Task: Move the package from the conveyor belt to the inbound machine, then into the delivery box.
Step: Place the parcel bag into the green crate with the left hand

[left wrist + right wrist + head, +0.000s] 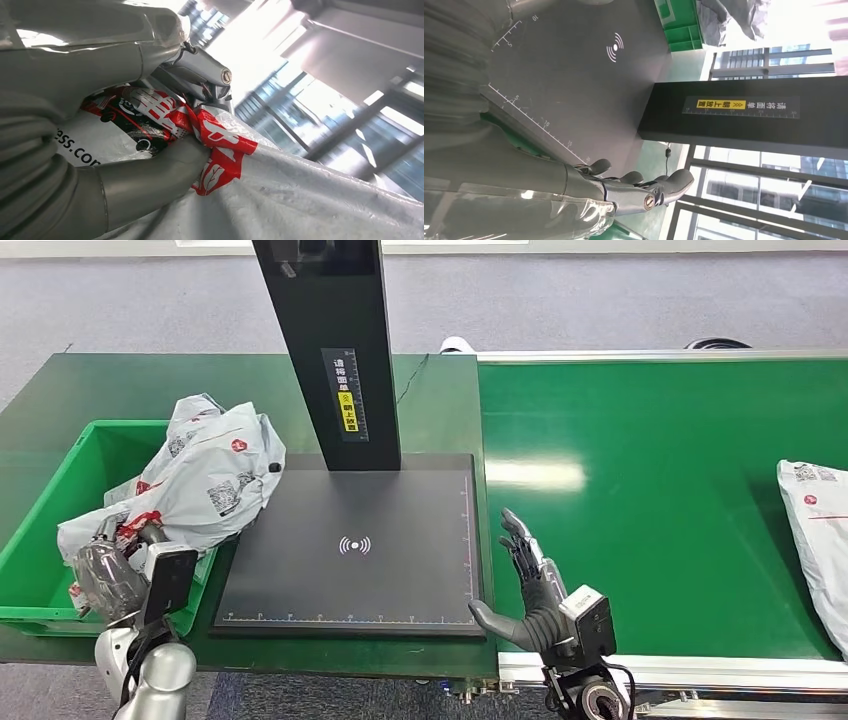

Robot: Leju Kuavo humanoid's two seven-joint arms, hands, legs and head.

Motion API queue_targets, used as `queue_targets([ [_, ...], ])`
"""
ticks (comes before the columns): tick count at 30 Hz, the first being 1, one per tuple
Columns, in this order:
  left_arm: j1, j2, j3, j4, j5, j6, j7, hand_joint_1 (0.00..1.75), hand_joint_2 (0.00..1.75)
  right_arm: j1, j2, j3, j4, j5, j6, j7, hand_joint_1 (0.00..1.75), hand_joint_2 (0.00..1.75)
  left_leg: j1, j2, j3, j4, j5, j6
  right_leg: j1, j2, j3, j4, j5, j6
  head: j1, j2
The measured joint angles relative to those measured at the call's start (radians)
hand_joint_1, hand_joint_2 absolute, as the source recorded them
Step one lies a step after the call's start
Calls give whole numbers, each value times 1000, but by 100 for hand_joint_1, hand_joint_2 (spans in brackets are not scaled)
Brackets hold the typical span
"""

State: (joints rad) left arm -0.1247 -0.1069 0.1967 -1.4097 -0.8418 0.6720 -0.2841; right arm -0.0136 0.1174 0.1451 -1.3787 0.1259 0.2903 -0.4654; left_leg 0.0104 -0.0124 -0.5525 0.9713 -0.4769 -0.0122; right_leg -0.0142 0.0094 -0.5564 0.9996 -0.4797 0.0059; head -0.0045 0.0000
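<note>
Left hand (105, 575) clenched, right hand (530, 590) spread.

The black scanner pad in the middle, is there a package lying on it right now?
No, the scanner pad lies bare; the grey package held by the left hand sits over the green bin beside it.

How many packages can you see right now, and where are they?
2. One package lies in the green bin, gripped by the left hand. The other package lies on the conveyor belt at the right edge. More may lie hidden under the first.
</note>
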Motion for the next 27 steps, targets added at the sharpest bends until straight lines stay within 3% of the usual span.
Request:
queue_targets([
  [10, -71, -64, 245, 59, 155, 10, -258, 175, 175, -10, 1, 1, 3, 0, -4, 0, 0, 175, 0, 0, 0, 0, 0, 0, 0, 0, 0, 0, 0, 0, 0, 0],
  [14, -89, -96, 322, 67, 137, 10, -308, 175, 175, -10, 3, 2, 5, 0, -10, 0, 0, 175, 0, 0, 0, 0, 0, 0, 0, 0, 0, 0, 0, 0, 0, 0],
  [17, -93, -109, 346, 75, 102, 10, -292, 171, 175, -9, 4, 2, 5, 0, -11, -1, 0, 175, 0, 0, 0, 0, 0, 0, 0, 0, 0, 0, 0, 0, 0, 0],
  [18, -94, -112, 349, 80, 86, 10, -273, 163, 175, -9, 4, 2, 5, 0, -12, -2, 0, 175, 0, 0, 0, 0, 0, 0, 0, 0, 0, 0, 0, 0, 0, 0],
  [20, -97, -110, 343, 100, 36, 3, -183, 160, 175, -8, 4, 2, 5, 1, -13, -3, 0, 175, 0, 0, 0, 0, 0, 0, 0, 0, 0, 0, 0, 0, 0, 0],
  [22, -102, -95, 315, 136, -36, -25, -43, 157, 175, -7, 4, 2, 5, 5, -13, -5, 0, 175, 0, 0, 0, 0, 0, 0, 0, 0, 0, 0, 0, 0, 0, 0],
  [23, -105, -85, 298, 156, -65, -46, 21, 145, 175, -7, 4, 2, 5, 8, -13, -6, 0, 175, 0, 0, 0, 0, 0, 0, 0, 0, 0, 0, 0, 0, 0, 0],
  [25, -118, -65, 262, 196, -92, -96, 114, 66, 175, -9, 4, 2, 7, 13, -10, -8, 0, 175, 0, -1, 0, 0, 0, 0, 0, -1, 1, 0, 0, 0, 0, 0],
  [27, -131, -45, 236, 225, -90, -138, 165, 3, 175, -13, 4, 1, 11, 18, -5, -9, 0, 175, 0, -3, 1, 0, 0, 0, 0, -2, 2, 0, 0, 0, 0, 0],
])
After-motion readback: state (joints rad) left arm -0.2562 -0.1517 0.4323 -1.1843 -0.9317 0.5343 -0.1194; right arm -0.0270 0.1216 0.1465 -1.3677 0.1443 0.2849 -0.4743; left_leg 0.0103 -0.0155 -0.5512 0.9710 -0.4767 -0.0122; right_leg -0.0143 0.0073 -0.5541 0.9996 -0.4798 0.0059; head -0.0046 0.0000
